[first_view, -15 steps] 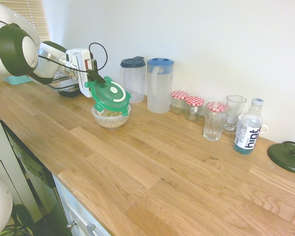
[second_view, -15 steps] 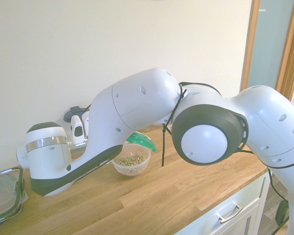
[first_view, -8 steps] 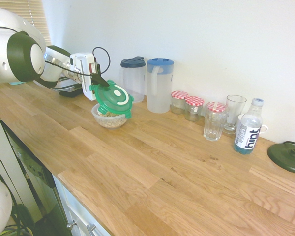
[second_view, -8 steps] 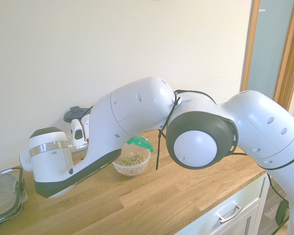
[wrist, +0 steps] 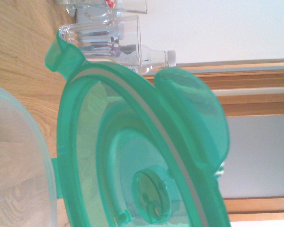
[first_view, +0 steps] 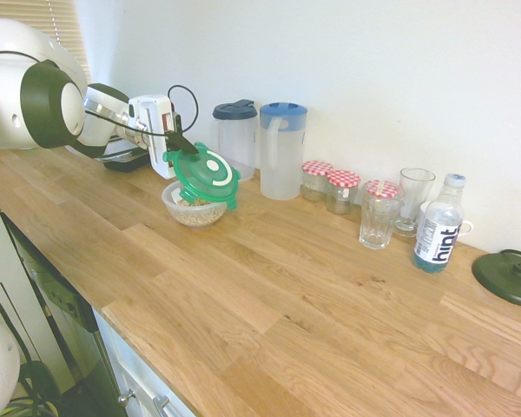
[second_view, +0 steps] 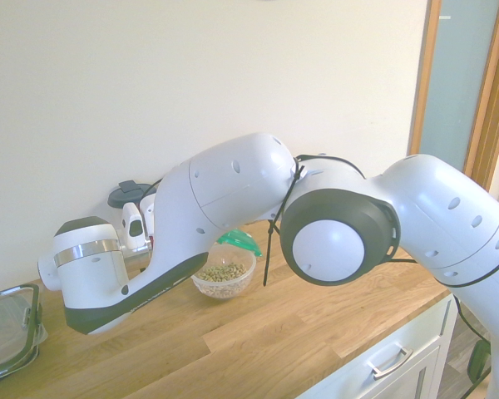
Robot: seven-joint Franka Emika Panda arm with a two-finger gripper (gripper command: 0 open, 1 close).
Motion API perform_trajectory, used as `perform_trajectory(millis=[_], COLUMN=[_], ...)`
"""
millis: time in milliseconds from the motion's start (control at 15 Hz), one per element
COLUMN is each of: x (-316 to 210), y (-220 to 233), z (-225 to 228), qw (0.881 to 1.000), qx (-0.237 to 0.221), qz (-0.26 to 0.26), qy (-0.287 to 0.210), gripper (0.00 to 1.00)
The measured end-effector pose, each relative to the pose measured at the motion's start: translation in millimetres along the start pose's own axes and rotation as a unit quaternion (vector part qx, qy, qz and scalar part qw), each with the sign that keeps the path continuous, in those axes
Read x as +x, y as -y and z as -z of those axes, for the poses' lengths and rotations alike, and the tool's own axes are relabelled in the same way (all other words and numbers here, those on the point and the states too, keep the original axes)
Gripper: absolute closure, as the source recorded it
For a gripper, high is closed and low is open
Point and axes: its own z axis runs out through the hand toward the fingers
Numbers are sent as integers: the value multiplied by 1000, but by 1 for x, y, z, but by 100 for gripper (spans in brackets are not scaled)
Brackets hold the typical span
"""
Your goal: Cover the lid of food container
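Observation:
The round green lid (first_view: 207,171) with a white centre ring hangs tilted just above the food container (first_view: 194,208), a small clear bowl of brownish bits on the wooden counter. My gripper (first_view: 180,148) is shut on the lid's upper left edge. The lid's low side is close over the bowl's far rim; I cannot tell if they touch. In the second exterior view the arm hides most of the lid (second_view: 239,242), and the bowl (second_view: 224,273) shows below it. The wrist view is filled by the lid's underside (wrist: 132,156), with the bowl's rim (wrist: 14,156) beside it.
Two lidded plastic jugs (first_view: 235,137) (first_view: 282,149) stand against the wall right behind the bowl. Further along are jars with red checked lids (first_view: 317,180), glasses (first_view: 379,213), a water bottle (first_view: 439,224) and a dark pot lid (first_view: 507,278). A rectangular clear container (second_view: 8,328) sits beyond the arm.
The gripper has carried the lid a little to the right and past the bowl's middle, and the lid is still steeply tilted.

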Motion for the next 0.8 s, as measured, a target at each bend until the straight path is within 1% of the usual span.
perform_trajectory(millis=[533, 600, 800], x=[1, 0, -5], y=[-3, -3, 0], z=[8, 9, 10], qw=[1000, 1000, 1000], qx=[8, 8, 8], qz=[3, 3, 7], qy=[3, 3, 0], gripper=[100, 0, 0])
